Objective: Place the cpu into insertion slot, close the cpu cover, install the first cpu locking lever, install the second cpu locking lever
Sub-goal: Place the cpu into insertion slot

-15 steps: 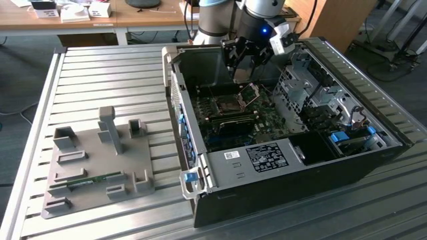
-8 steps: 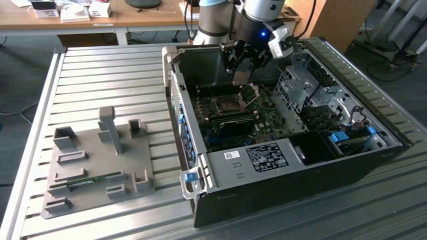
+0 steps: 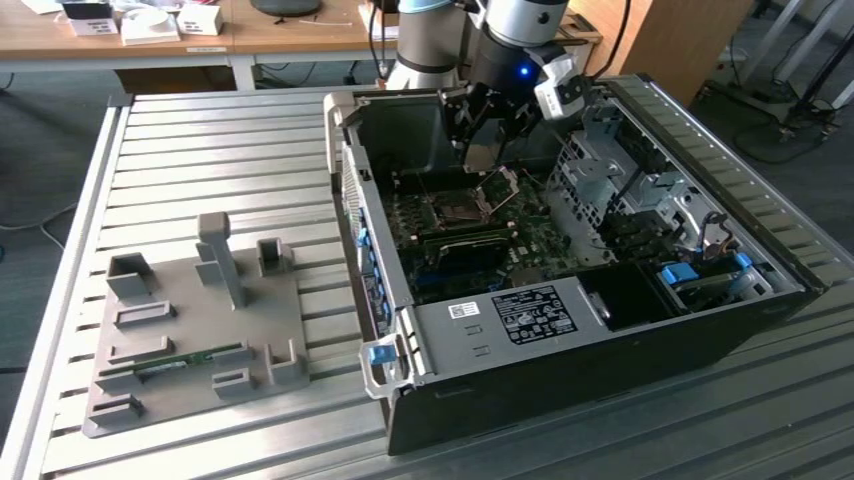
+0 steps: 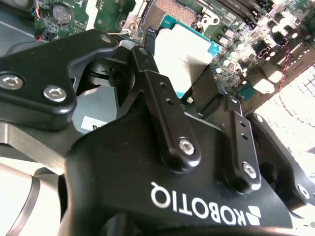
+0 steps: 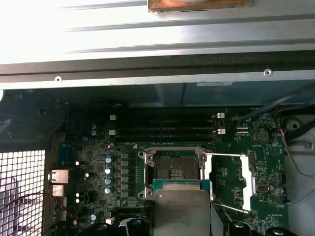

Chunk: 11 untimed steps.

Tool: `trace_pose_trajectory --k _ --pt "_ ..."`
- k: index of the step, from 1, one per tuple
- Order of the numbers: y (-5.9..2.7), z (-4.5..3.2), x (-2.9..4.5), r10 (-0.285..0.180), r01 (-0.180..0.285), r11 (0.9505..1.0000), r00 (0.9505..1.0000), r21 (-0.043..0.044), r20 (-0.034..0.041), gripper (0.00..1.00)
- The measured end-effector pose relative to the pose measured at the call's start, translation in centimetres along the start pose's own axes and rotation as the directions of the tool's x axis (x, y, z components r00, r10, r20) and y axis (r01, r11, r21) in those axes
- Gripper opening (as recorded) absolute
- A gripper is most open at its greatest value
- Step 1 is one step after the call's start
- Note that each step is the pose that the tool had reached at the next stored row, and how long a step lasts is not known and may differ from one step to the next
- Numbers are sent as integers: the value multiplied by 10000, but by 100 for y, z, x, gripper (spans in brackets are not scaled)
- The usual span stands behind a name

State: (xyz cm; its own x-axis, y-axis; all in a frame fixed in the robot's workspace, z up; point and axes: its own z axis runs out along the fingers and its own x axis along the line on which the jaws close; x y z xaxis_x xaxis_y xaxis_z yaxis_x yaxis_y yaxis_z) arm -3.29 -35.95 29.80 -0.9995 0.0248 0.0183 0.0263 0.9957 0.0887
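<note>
Cpu point(image 5: 181, 210) held in the claw point(image 4: 179, 69), near the insertion slot point(image 5: 173, 169).

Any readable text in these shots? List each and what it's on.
Black-and-white label on the case's grey cover: too small to read.
White sticker beside it: too small.
Marking on the cpu, held in the gripper: blurred.
White logo lettering on the gripper body: brand mark, upside down, left unquoted.

The cpu point(image 5: 183, 210) face is matt silver-grey metal; the end effector point(image 4: 178, 67) smooth, glossy black.
</note>
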Motion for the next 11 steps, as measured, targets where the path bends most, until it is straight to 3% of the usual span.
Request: trace_pose_trajectory --k 11 --pt "1 16 1 0 0 10000 10000 -1 1 54"
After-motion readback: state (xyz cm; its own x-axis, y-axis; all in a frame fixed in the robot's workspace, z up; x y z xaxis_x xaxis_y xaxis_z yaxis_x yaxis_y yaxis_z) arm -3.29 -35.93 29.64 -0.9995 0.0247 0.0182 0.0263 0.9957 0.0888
